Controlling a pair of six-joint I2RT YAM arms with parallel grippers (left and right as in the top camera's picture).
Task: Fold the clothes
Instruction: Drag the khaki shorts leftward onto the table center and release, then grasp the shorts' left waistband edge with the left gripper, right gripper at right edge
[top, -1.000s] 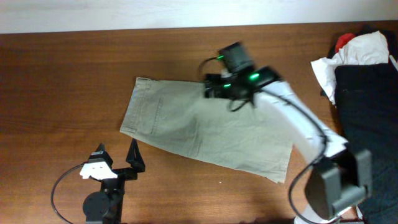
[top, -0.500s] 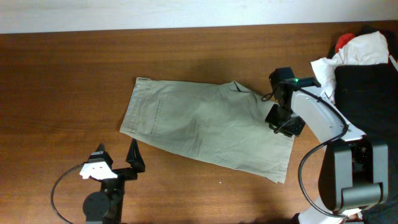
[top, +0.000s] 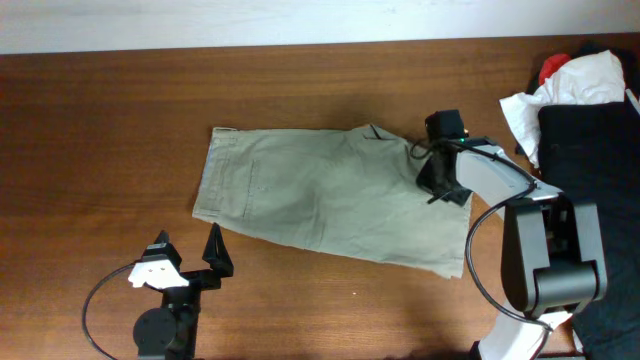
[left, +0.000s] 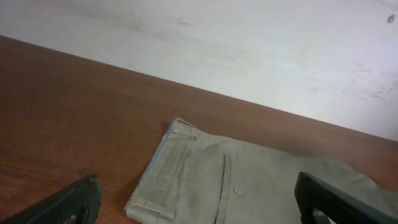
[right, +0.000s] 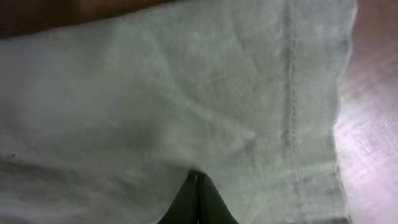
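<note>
Khaki shorts (top: 320, 195) lie flat across the middle of the brown table (top: 100, 130), waistband to the left and leg hems to the right. My right gripper (top: 437, 187) is down on the upper right leg near the hem. In the right wrist view the right gripper (right: 198, 178) is shut, with the shorts (right: 155, 93) puckered in creases around its tips. My left gripper (top: 187, 247) stands open just in front of the waistband corner, touching nothing. The left wrist view shows the left gripper (left: 199, 208) wide apart before the waistband (left: 177, 165).
A pile of other clothes sits at the right table edge: a black garment (top: 590, 170), a white cloth (top: 560, 85) and something red (top: 553, 68). A white wall (left: 249, 43) runs along the table's far side.
My right arm swung from the shorts' top middle to the right leg end and its gripper shut there. The cloth shifted slightly and lies flatter. The left arm stayed still.
</note>
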